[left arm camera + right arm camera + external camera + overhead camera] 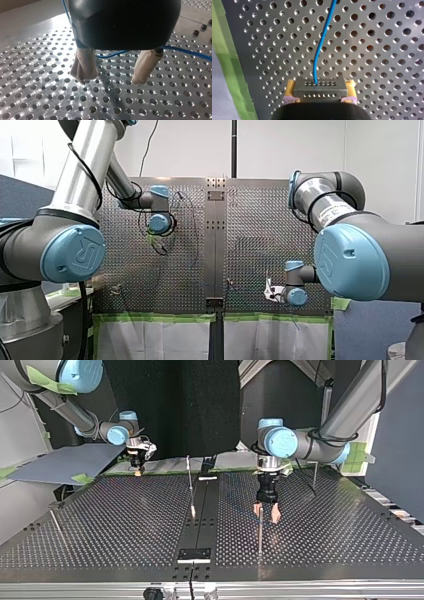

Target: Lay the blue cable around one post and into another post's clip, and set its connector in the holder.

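1. Grey and dotted with small holes, the connector [319, 88] sits clamped between the yellow pads [290, 86] of my right gripper [320, 86], one pad against each of its ends.
2. From the connector, the blue cable [322, 42] runs ahead of that gripper over the perforated table [387, 62]. I cannot tell whether it touches the surface.
3. Green tape [229, 62] edges the table just beside my right gripper.
4. In the top view, my right gripper is at the table's far edge on the view's left. It is well apart from my left gripper.
5. My left gripper [110, 78] stands wide. Its beige pads [85, 63] are spread with nothing between them, and their tips are close above the holes.
6. A stretch of the blue cable passes behind those fingers, under the gripper's black body, and goes on across the table to one side.
7. In the top view, my left gripper hangs over the table's right half. A thin upright post [260, 532] lines up with the gap between its fingers, though I cannot tell how near it stands.
8. A second thin post [190, 482] rises by the table's middle strip.
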Robot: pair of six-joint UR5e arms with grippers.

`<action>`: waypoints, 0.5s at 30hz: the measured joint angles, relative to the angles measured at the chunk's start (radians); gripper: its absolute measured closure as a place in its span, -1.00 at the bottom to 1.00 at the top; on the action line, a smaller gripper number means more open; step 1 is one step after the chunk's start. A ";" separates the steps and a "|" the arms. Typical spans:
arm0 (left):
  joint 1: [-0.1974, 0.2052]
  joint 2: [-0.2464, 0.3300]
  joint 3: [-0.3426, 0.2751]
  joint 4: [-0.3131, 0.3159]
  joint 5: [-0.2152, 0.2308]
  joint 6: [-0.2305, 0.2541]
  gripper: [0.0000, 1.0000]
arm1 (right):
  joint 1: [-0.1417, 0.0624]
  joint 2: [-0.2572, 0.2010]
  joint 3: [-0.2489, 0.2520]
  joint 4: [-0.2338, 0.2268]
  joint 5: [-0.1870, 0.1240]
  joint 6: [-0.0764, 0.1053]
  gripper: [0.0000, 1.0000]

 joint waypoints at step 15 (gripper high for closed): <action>0.007 0.000 0.003 -0.002 -0.004 0.039 -0.98 | -0.022 -0.043 0.013 0.027 0.016 -0.024 1.00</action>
